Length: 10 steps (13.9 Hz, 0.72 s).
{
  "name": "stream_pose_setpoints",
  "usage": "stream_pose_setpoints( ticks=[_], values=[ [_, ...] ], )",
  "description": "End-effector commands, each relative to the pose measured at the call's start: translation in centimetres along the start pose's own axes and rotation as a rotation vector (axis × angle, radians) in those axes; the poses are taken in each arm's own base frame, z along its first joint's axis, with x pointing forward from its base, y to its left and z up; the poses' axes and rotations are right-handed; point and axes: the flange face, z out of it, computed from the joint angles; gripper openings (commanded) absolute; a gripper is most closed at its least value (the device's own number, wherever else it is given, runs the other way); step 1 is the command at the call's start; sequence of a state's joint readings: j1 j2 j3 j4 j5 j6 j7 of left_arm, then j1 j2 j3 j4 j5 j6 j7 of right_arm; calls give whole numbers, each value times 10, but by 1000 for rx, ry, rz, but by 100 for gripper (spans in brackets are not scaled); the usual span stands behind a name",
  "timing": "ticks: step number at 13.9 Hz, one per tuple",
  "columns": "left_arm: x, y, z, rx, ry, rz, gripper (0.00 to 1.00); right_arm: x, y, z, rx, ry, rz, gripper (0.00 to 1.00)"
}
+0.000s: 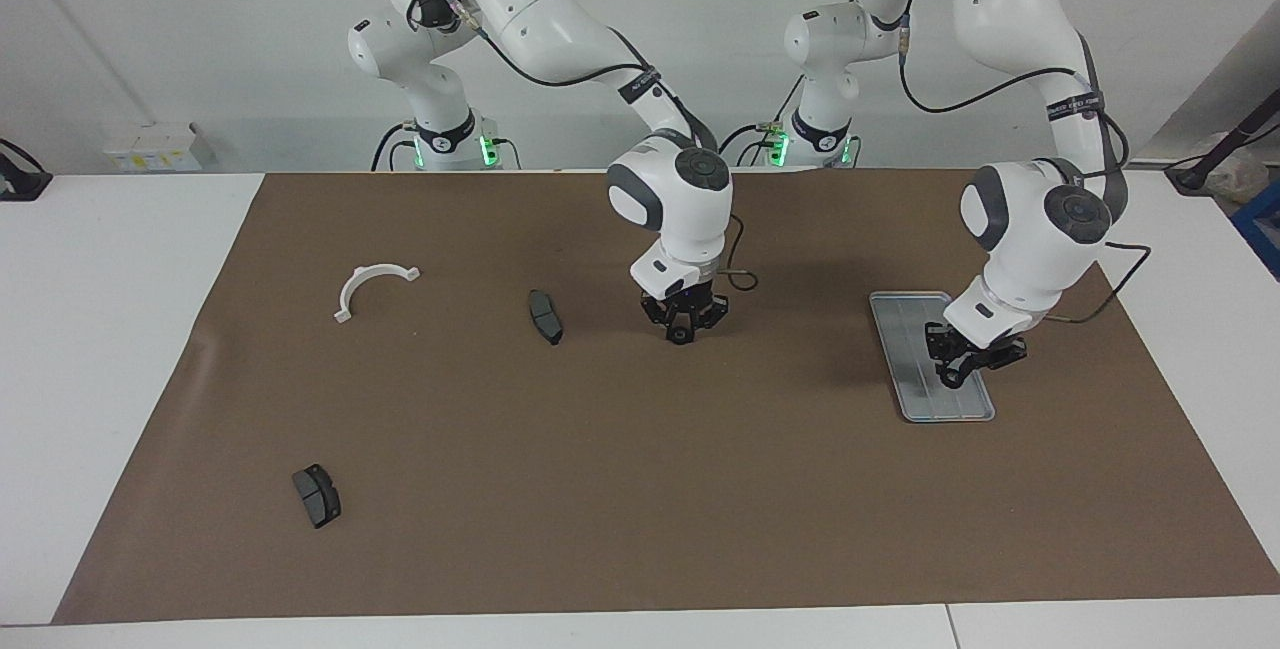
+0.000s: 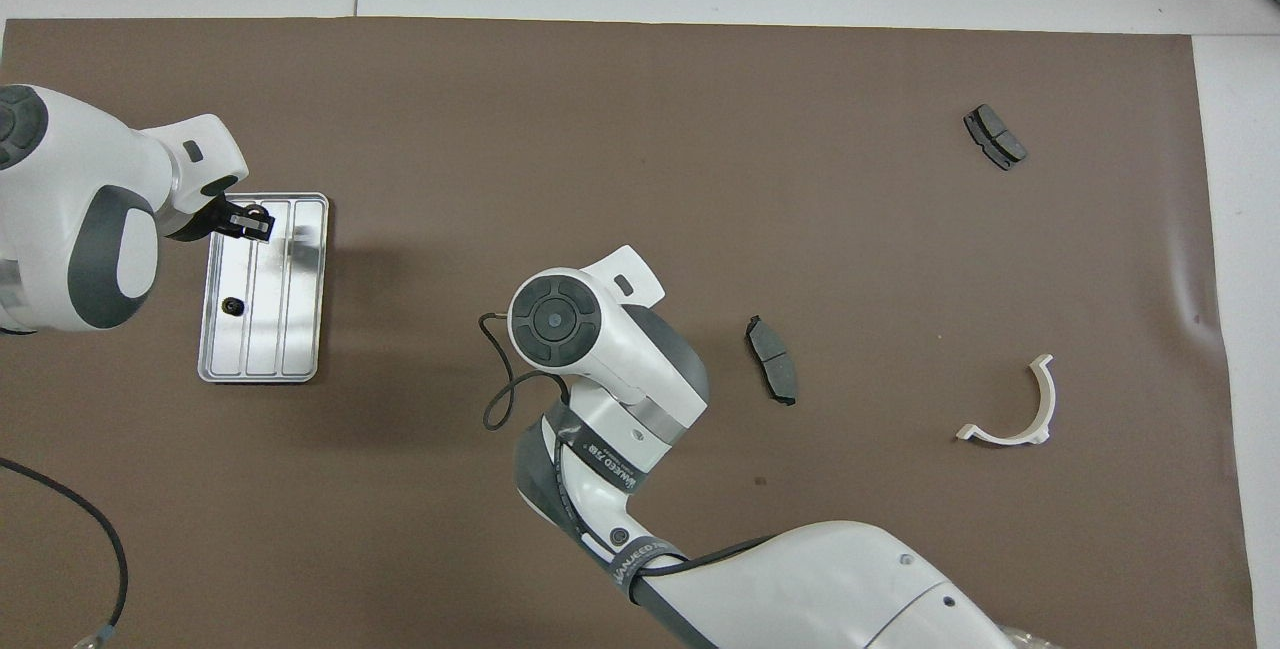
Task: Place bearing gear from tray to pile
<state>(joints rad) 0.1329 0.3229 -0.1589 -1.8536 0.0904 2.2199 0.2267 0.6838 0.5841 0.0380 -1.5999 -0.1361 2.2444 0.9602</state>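
A: Tray status?

B: Silver ridged tray sits toward the left arm's end of the brown mat. One small dark bearing gear lies in it, in the lane at the outer edge — round, black, ring-like, with a lighter centre. It shows only from overhead; in the facing view the left gripper hides it.

A: Left gripper?

B: Left gripper hangs over the tray, pointing down. Its fingers are closed on something small.

A: Right?

B: Right gripper is low over mid-mat, pointing down, fingers pinched on a second bearing gear — small, dark, round. From overhead the wrist covers it.

A: Pile?

B: Loose scatter toward the right arm's end. One dark grey brake pad lies near the right gripper, apart from it. The white semicircular bracket lies well apart from that pad. The second brake pad is farthest from the robots, on its own. Nothing touches.
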Motion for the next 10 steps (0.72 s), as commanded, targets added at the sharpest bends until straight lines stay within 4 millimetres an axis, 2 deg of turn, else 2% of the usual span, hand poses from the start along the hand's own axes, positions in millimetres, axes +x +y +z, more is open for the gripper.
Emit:
stream_pose_setpoints(
  ticks=[1,3,6,8,10],
  values=[
    [9,38,-16,0,-18,-90,1,26,23,-21,10,0,69,0],
    [20,100,-22,0,-37,-187,1,43,50,-36,5,-2,60,0],
    [21,200,-25,-14,-49,-335,5,68,125,-52,34,-64,-17,0],
    [13,270,-21,-16,-54,-405,12,82,178,-51,21,-80,-69,0],
    [4,316,-12,-13,-64,-418,13,92,213,-43,12,-95,-107,0]
  ],
)
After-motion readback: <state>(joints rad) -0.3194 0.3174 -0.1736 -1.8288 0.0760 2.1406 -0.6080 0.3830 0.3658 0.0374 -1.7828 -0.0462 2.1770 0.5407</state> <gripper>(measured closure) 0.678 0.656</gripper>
